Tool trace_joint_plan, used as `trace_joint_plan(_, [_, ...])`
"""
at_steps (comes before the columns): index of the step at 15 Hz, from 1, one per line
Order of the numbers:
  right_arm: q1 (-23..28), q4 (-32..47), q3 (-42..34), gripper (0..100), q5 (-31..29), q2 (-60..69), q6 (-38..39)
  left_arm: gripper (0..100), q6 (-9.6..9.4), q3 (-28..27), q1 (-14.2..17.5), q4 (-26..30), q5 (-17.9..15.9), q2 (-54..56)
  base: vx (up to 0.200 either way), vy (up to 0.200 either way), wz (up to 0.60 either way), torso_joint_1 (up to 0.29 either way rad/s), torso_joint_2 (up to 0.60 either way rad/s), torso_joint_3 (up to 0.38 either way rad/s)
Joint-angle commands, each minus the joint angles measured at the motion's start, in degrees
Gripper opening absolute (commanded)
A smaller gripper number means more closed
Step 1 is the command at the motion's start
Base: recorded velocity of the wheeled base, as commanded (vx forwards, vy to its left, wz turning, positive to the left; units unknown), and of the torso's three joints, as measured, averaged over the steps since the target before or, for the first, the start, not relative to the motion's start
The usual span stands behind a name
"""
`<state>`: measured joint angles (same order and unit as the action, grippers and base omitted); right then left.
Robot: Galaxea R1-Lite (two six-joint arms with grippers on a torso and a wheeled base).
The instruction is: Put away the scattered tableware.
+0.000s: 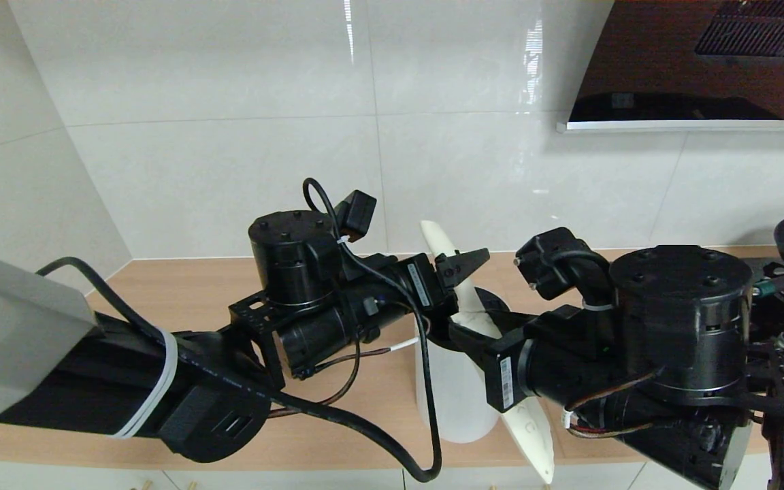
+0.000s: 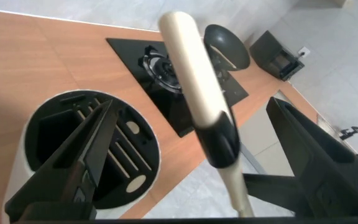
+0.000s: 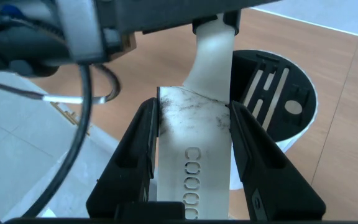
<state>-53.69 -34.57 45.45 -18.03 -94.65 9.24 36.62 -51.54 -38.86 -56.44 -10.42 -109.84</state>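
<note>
A wooden tabletop (image 1: 181,292) runs along a tiled kitchen wall. A black hob (image 2: 191,118) is set into it, with a dark pan (image 2: 229,46) resting on the burner. Nearer the robot stands a white utensil holder (image 1: 453,401), and its black divided insert is empty.

A cream knife hangs tilted just above the holder's mouth, with its handle pointing up toward the wall. The right claw (image 3: 193,118) pinches the flat blade by its two edges. The left claw (image 2: 191,106) is spread wide around the handle, with neither finger touching it.

This looks like the putting-away step, with the knife poised between the two arms over the holder. To finish, the knife would need to be turned upright and one end lined up over a free compartment. It could then be lowered in and let go.

No writing on the knife or the holder can be read. The row of ovals on the blade is a pattern, not slots.
</note>
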Motion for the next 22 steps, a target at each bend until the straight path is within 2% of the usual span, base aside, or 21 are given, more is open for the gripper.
trace_joint_plan(1, [-0.1, -0.1, -0.1, 0, 0.0, 0.0, 0.0, 100, 0.03, 0.1, -0.4, -0.1, 0.1, 0.5, 0.0, 0.0, 0.0, 0.0, 0.0, 0.0])
trace_joint_plan(8, [-0.5, -0.1, -0.4, 0, 0.3, -0.4, 0.0, 100, 0.03, 0.4, -2.2, 0.0, 0.1, 0.4, 0.0, 0.0, 0.0, 0.0, 0.0, 0.0])
trace_joint_plan(9, [-0.5, -0.1, -0.5, 0, 0.3, -0.4, 0.0, 0, 0.03, 0.4, -2.2, 0.0, 0.1, 0.4, 0.0, 0.0, 0.0, 0.0, 0.0, 0.0])
trace_joint_plan(22, [-0.7, -3.0, -1.1, 0, -0.3, -0.4, 0.0, 0, 0.03, 0.5, -2.3, -0.2, 0.1, 0.1, 0.0, 0.0, 0.0, 0.0, 0.0, 0.0])
